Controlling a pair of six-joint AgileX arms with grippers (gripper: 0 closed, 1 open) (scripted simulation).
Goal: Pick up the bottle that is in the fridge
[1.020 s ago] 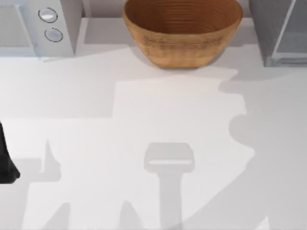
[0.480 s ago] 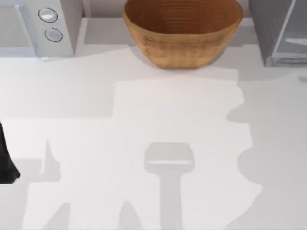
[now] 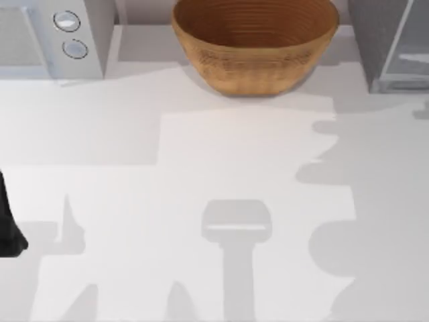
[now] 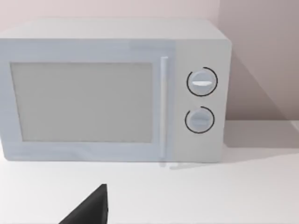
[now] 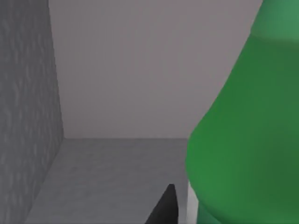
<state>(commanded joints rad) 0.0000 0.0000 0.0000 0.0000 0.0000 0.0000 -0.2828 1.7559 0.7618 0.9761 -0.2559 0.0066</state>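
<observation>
Microwave (image 3: pixel 50 37): light grey, two round knobs, far left corner of the table; door shut in the left wrist view. Left arm (image 3: pixel 8 225): parked at the left edge, its gripper facing the microwave; one dark fingertip (image 4: pixel 91 207) shows, and whether the fingers are apart or together cannot be told. Woven bowl (image 3: pixel 255 43): brown, at the back centre, standing on the table. Table (image 3: pixel 201 154): plain white, smooth and level, crossed by grey shadows; a pale wall rises behind it. Fridge (image 3: pixel 389 43): grey speckled cabinet with a pale glass-like door panel, far right corner. Bottle (image 5: pixel 247 135): bright green, standing inside the fridge on its grey floor, close before the right wrist camera, near the speckled side wall (image 5: pixel 25 107). Right gripper: inside the fridge just beside the bottle; one dark fingertip (image 5: pixel 166 207) shows, finger state cannot be told. Handling, as judged: small plastic bottle, probably light, fairly stiff, smooth and a little slippery; best taken across the straight body below the rounded shoulder.
</observation>
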